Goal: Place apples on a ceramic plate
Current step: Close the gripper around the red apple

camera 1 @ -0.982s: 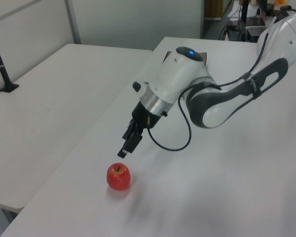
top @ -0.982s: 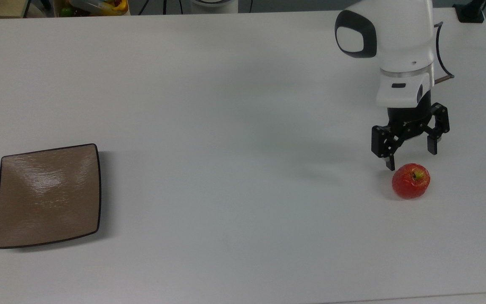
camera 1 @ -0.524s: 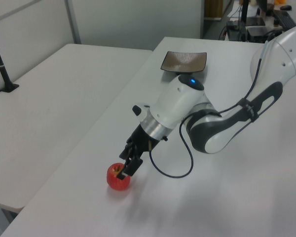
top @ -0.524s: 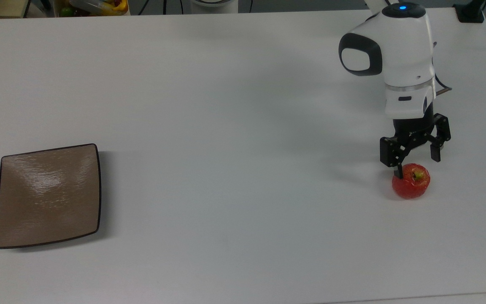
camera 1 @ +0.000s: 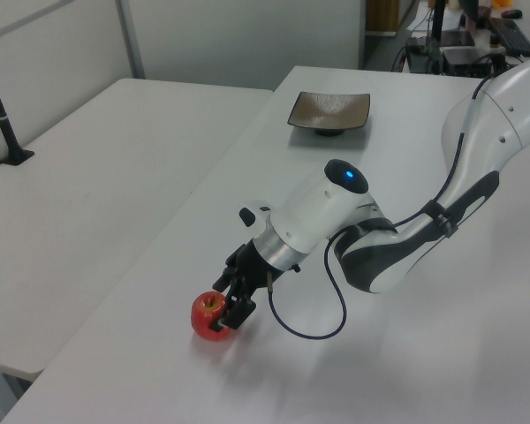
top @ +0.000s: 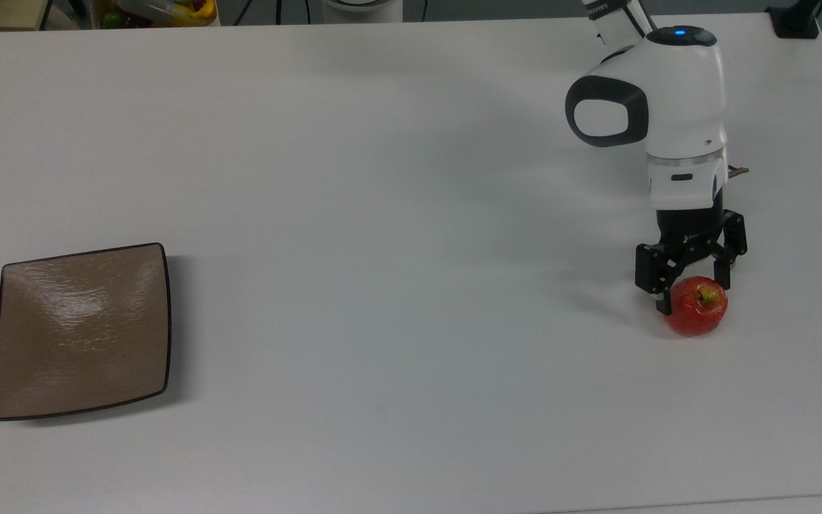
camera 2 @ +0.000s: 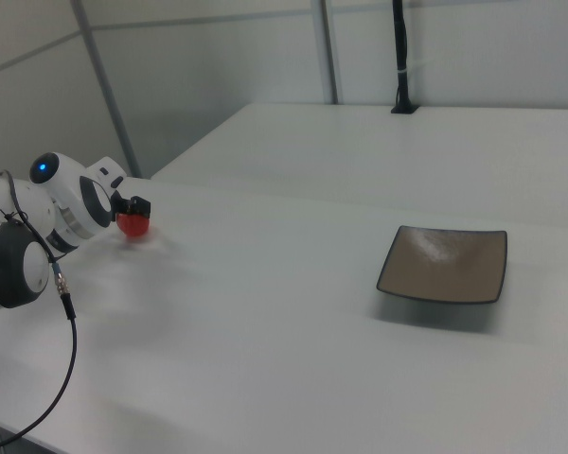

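**Fingers astride the apple, grasp not yet made**

The step in hand is the pick-up; the gripper (top: 690, 288) sits low over the apple (top: 696, 307) near the top view's right edge, its jaws open with one finger on either side of the fruit, and I cannot tell whether either finger touches the skin. The next move, as I judge it, calls for the jaws to close squarely on the widest part (a round glossy fruit can roll or slip out of an off-centre pinch), then a lift and a long carry across the table (top: 397, 214) to the plate (top: 81, 330).

The apple rests on the bare table; it is small, round and red, with a yellow-green patch around a short stem that points up, and its skin shines. In the left view the gripper (camera 1: 232, 299) covers the side of the apple (camera 1: 207, 315) toward the arm.

Farther off, well apart from the fruit, the plate lies at the top view's left; square, tan-brown, glossy, with a thin dark rim and slightly curved sides; nothing is on it.
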### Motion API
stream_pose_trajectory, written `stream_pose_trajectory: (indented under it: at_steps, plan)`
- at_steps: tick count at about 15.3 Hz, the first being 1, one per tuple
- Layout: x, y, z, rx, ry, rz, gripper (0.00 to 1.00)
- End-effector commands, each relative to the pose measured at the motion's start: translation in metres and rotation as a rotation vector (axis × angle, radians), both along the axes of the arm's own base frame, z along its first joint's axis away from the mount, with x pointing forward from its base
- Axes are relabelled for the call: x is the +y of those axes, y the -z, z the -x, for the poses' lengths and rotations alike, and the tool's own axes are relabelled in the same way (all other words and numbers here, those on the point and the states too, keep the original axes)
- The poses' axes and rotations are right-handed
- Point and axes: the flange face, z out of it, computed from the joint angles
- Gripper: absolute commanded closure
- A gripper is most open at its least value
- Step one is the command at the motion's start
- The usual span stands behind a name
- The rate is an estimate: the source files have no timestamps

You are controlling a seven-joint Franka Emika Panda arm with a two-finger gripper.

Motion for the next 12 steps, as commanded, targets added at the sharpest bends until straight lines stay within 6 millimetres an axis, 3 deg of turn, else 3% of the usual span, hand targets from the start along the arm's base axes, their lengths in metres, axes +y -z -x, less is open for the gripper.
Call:
stream_pose_trajectory:
  at_steps: [1,5,8,12]
  plan:
    - [-0.001,0.000,-0.004,-0.065,0.006,0.031,0.18]
    - [-0.001,0.005,-0.002,-0.062,0.000,0.045,0.69]
    - [-0.002,0.005,-0.002,-0.060,0.002,0.045,0.77]
    - [-0.013,-0.003,-0.009,-0.063,0.020,0.043,0.77]
